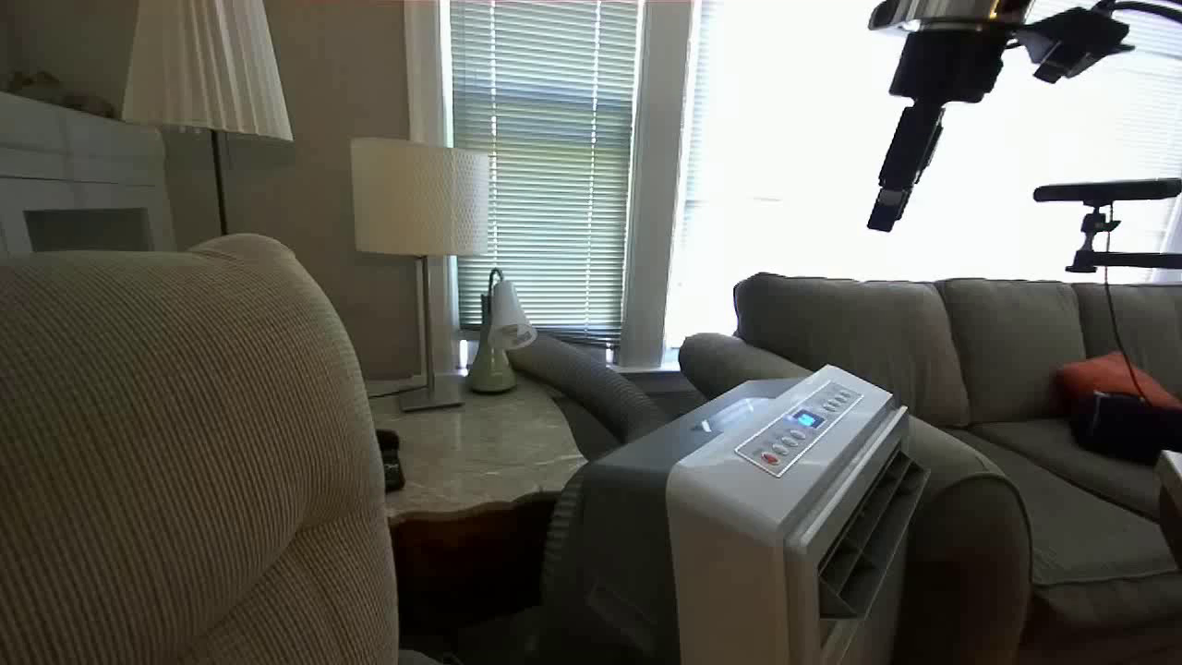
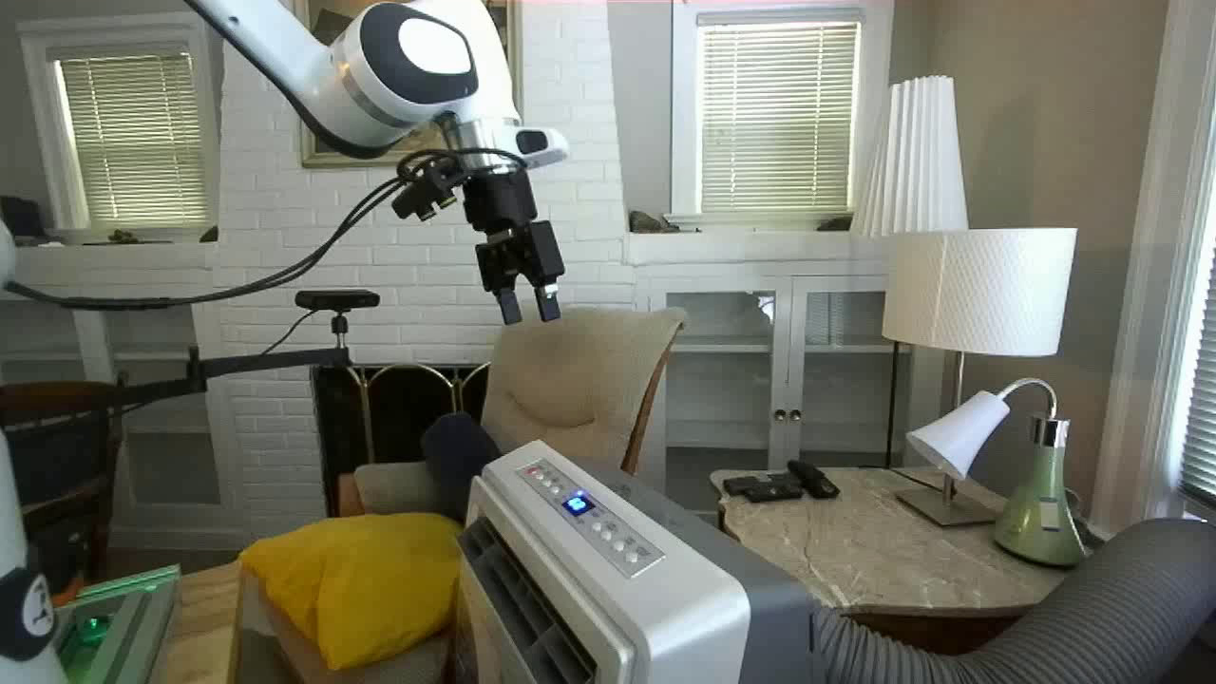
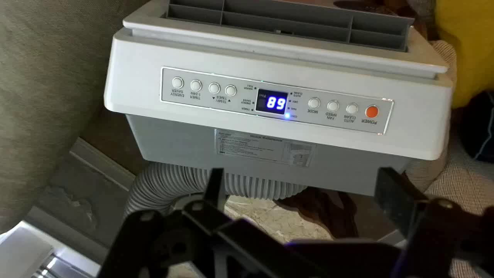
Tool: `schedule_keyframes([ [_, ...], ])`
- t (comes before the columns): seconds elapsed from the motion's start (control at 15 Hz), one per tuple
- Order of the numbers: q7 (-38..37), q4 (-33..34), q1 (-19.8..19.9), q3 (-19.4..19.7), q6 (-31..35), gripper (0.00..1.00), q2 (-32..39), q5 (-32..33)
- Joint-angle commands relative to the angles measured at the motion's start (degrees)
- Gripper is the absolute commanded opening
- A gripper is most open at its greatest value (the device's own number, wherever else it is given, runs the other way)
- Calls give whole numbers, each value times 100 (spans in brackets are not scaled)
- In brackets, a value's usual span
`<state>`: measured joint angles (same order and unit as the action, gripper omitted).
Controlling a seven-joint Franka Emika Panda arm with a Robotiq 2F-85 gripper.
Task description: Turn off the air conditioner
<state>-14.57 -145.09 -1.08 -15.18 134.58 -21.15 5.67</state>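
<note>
The white and grey air conditioner (image 1: 729, 526) stands in both exterior views (image 2: 684, 598). Its slanted control panel (image 2: 589, 518) carries small buttons and a lit blue display (image 1: 808, 419). In the wrist view, the air conditioner (image 3: 270, 54) fills the upper middle with its labels upside down. There the display (image 3: 272, 102) shows blue digits, and the orange power button (image 3: 371, 111) is at the panel's right end. My gripper (image 2: 529, 304) is in the air above the air conditioner, pointing down and apart from it. The gripper (image 3: 301, 172) is open, with nothing between its fingers.
A corrugated hose (image 2: 1026, 608) runs from the unit's back past a marble-top table (image 2: 855, 560) with lamps and remotes. A sofa (image 1: 859, 351), a beige armchair (image 1: 175, 443) and a yellow pillow (image 2: 361, 579) are close by. A camera arm (image 2: 256, 361) reaches in.
</note>
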Motion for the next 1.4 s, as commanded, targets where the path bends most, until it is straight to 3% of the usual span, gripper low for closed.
schedule_keyframes([
  [0.0, -46, 11, -136, 133, -21, 100, 11, 65],
  [0.53, -80, 47, -199, 125, 8, 100, 89, -46],
  [1.33, 127, 337, -810, 129, 44, 100, 775, -560],
])
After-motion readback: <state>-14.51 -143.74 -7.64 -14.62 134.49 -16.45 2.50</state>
